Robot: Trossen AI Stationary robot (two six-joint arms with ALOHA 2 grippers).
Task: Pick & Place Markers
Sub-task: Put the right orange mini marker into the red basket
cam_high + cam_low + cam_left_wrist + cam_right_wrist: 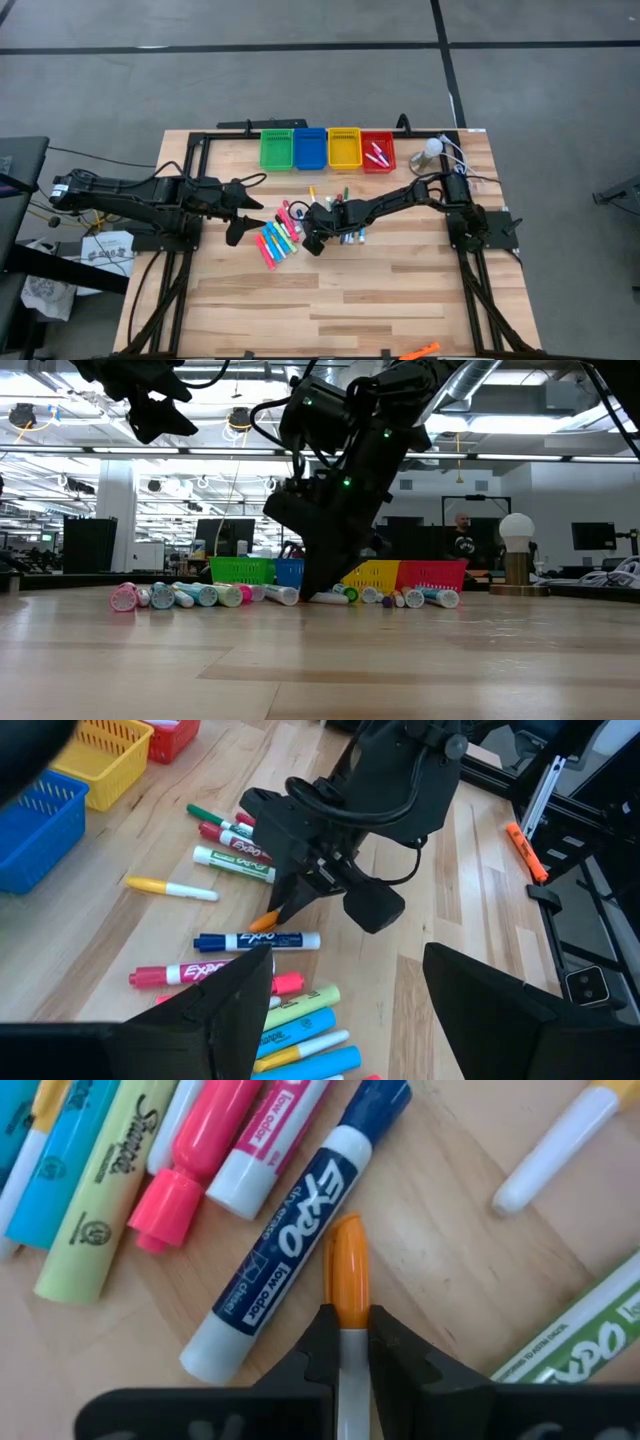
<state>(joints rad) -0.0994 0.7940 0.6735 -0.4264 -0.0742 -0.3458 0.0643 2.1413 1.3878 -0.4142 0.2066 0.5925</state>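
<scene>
The right gripper (349,1342) is clamping an orange marker (348,1270) at the centre of the frame, just beside a blue marker (290,1240). The grip is sitting near the cap end, so the marker may be tilting or slipping when lifted. The left gripper (345,990) is waiting with fingers apart. The wooden table (400,290) is standing in a large bright hall.

evenly bright under ceiling strip lights (90,450) glowing behind the silhouetted right arm (350,480). soft, short shadows on the table (400,290) beneath that arm. sharp close by the blue marker (290,1230), blurred toward the dark fingers (230,1020).
</scene>
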